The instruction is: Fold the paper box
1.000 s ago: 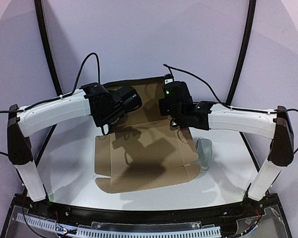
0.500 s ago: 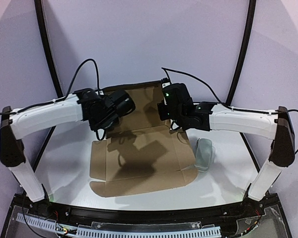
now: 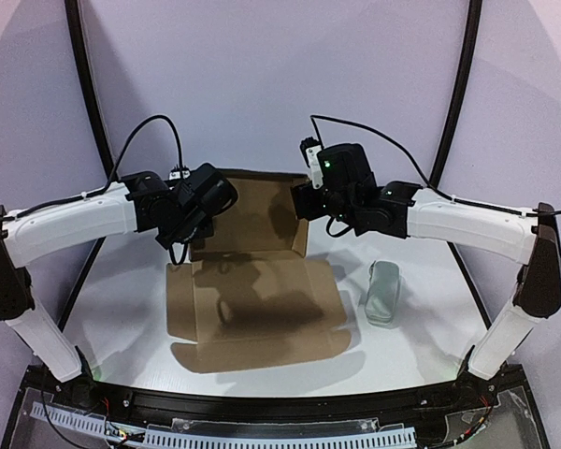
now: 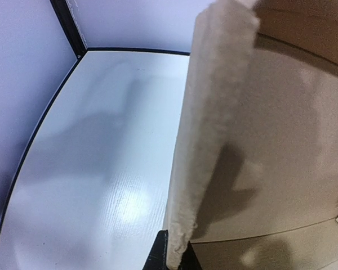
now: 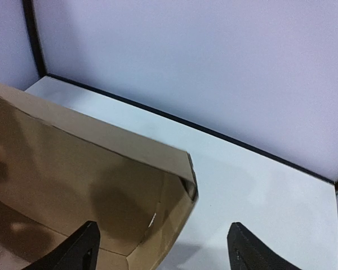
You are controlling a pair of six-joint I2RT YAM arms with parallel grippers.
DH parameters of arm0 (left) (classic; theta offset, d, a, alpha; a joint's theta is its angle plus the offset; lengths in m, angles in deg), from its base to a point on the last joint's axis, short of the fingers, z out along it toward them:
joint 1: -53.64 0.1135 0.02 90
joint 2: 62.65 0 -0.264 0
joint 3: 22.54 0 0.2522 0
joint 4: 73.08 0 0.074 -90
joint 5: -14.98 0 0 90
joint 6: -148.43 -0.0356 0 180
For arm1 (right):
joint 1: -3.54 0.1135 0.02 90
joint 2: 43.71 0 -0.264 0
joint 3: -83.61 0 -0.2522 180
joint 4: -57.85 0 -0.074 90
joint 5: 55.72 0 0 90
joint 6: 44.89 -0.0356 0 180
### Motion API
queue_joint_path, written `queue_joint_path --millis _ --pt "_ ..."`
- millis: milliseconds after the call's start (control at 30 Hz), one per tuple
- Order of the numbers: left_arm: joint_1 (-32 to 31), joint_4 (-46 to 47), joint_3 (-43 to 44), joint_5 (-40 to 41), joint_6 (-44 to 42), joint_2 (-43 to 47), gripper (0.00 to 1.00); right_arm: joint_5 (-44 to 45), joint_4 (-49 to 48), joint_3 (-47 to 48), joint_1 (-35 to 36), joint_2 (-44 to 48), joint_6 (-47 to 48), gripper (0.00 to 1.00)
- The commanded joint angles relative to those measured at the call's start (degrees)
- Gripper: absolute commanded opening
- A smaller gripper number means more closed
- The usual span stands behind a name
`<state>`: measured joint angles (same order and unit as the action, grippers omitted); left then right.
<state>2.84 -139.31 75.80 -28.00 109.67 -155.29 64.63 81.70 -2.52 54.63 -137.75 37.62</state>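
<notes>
Brown cardboard half-raised: one gripper clamped, one spread.
Mid-table lies the paper box (image 3: 252,290), its rear panel standing up at 12 o'clock. At the panel's 10 o'clock end the left gripper (image 4: 172,260) is pressed together on the edge of an upright side flap. At 2 o'clock the right gripper (image 5: 163,236) has its fingers spread wide either side of the folded corner, seemingly not touching it.

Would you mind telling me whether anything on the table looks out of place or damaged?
Nothing looks damaged or spilled. The only stray item is a pale grey-green oblong lying right of the box, apart from it; it seems no part of the folding.
</notes>
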Motion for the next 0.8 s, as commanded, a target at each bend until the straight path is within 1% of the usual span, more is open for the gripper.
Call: queue_joint_path --millis 0,100,200,233,300,400,433,467,533,600,633,667,700,767 --pt "0.1 -1.0 0.6 0.6 -1.0 -0.4 0.01 -6.9 0.9 1.6 -0.2 3.4 1.0 0.87" --pt "0.1 -0.2 -0.2 0.6 -2.3 -0.1 0.01 -7.2 2.3 1.1 -0.2 5.2 2.0 0.97" --pt "0.1 2.4 -2.8 0.7 -4.9 0.7 0.01 -7.6 3.4 0.1 -0.4 8.1 4.0 0.98" --pt "0.1 5.0 -4.8 0.7 -7.2 1.0 0.01 -7.7 3.9 -0.3 -0.6 9.4 4.3 0.98" --pt "0.1 15.4 -9.1 -0.1 -13.6 2.7 0.01 -8.9 4.9 -0.8 -1.4 11.5 4.3 0.98" --pt "0.1 23.6 -14.8 -1.1 -17.2 4.1 0.01 -11.0 6.0 -1.2 -3.6 13.7 2.9 0.98" --pt "0.1 32.2 -17.7 -2.4 -20.0 5.5 0.01 -12.5 6.5 -1.0 -5.1 14.3 2.2 0.98" --pt "0.1 37.7 -20.5 -2.8 -21.5 6.4 0.01 -12.6 7.7 0.1 -5.8 14.0 2.2 0.98" --pt "0.1 44.2 -25.2 -2.7 -23.3 7.3 0.01 -12.1 9.5 1.4 -6.7 13.0 2.3 0.98" --pt "0.1 57.4 -30.0 -1.2 -26.0 8.6 0.01 -11.5 11.1 2.8 -7.6 11.5 2.4 0.98" --pt "0.1 61.3 -33.5 -0.5 -28.4 8.8 0.01 -11.2 11.3 3.2 -8.1 10.6 2.4 0.98" --pt "0.1 65.0 -35.2 -0.2 -29.8 8.7 0.01 -11.3 11.3 3.3 -8.3 10.1 2.6 0.98" --pt "0.1 76.5 -38.5 0.3 -33.6 8.1 0.01 -11.6 10.9 3.6 -8.4 8.7 3.6 0.98" --pt "0.1 91.4 -43.9 0.3 -37.7 5.9 0.01 -12.3 11.0 4.8 -8.5 5.9 5.3 0.98"
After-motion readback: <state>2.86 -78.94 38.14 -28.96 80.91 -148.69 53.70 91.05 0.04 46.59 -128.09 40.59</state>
